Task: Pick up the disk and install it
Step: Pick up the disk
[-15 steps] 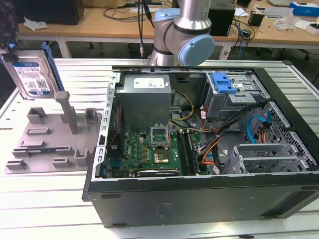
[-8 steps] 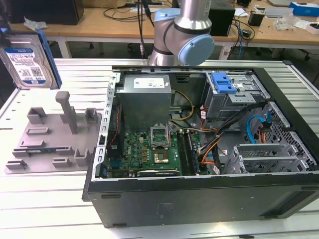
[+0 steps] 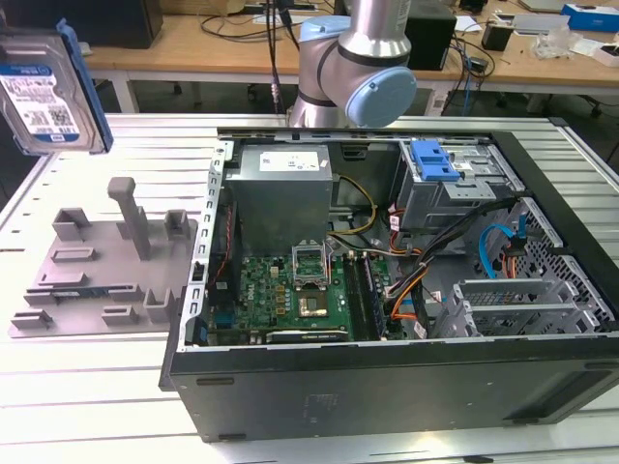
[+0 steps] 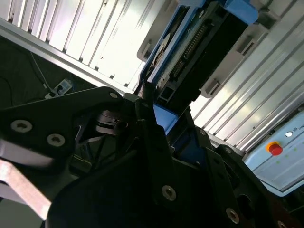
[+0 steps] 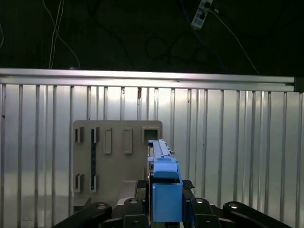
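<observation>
- The disk point(image 3: 44, 92), a flat rectangular silver hard drive with a blue-and-white label and a bright blue plastic frame, hangs in the air at the upper left of the exterior view. It is tilted, its label faces the camera, and it is clear of the table.
- In the first wrist view the black gripper point(image 5: 165, 186) is clamped on the disk point(image 5: 164, 159). Its jaws press on either side of the blue frame, and the drive is seen edge-on.
- In the second wrist view the disk point(image 4: 190, 42) juts out past the gripper's black body.
- A grey plastic fixture plate point(image 3: 106, 261) with upright posts and pockets lies on the ribbed aluminium table point(image 3: 87, 406) at the exterior view's left. In the first wrist view this plate point(image 5: 114, 156) lies below the disk.
- An open black computer case point(image 3: 387, 387) lies on its side across the middle and right of the exterior view. Inside it are a green motherboard point(image 3: 290, 290), a grey power supply box point(image 3: 285, 184) and a blue-topped drive bay point(image 3: 432, 159).
- The disk is well apart from the case, off to its left in the exterior view.
- The silver and light-blue robot arm point(image 3: 363, 58) stands at top centre, behind the case.
</observation>
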`<state>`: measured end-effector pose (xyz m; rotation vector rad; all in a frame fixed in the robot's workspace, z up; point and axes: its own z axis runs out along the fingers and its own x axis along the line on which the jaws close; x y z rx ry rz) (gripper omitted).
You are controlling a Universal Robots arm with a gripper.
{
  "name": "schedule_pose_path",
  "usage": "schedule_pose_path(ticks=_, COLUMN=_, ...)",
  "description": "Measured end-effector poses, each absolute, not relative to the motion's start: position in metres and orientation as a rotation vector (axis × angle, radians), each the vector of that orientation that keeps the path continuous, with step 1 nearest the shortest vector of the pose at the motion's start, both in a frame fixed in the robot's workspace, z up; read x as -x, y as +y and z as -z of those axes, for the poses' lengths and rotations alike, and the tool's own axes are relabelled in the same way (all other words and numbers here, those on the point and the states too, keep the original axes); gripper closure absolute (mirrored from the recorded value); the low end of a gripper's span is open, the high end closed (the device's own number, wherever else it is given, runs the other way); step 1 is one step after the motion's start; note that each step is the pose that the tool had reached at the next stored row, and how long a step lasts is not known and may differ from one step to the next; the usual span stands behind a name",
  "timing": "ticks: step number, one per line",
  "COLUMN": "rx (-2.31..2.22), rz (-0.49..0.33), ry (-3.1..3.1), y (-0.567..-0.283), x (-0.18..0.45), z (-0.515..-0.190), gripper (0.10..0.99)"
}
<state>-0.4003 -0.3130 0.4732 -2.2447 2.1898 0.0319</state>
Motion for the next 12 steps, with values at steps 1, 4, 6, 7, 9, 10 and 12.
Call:
schedule_pose_path(ticks=1, rx=2.244, rz=-0.032, ry=2.19, y=-0.313, x=0.4003, z=-0.48, gripper=0.718)
schedule_pose_path(ticks=4, rx=2.244, rz=-0.031, ry=2.189, y=-0.313, x=0.4003, z=-0.4843, gripper=0.718)
schedule_pose_path(ticks=6, rx=2.244, rz=-0.031, ry=2.19, y=-0.313, x=0.4003, z=-0.4845, gripper=0.718)
schedule_pose_path(ticks=7, rx=2.245, rz=-0.032, ry=2.19, y=-0.3131, x=0.4004, z=-0.4846, gripper=0.718)
schedule_pose_path(ticks=9, rx=2.245, rz=-0.032, ry=2.19, y=-0.313, x=0.4005, z=-0.4846, gripper=0.718)
schedule_pose_path(ticks=10, rx=2.244, rz=-0.031, ry=2.19, y=-0.313, x=0.4005, z=-0.4845, gripper=0.718)
schedule_pose_path(ticks=12, rx=2.244, rz=-0.031, ry=2.19, y=-0.3134, x=0.3995, z=-0.4851, gripper=0.718)
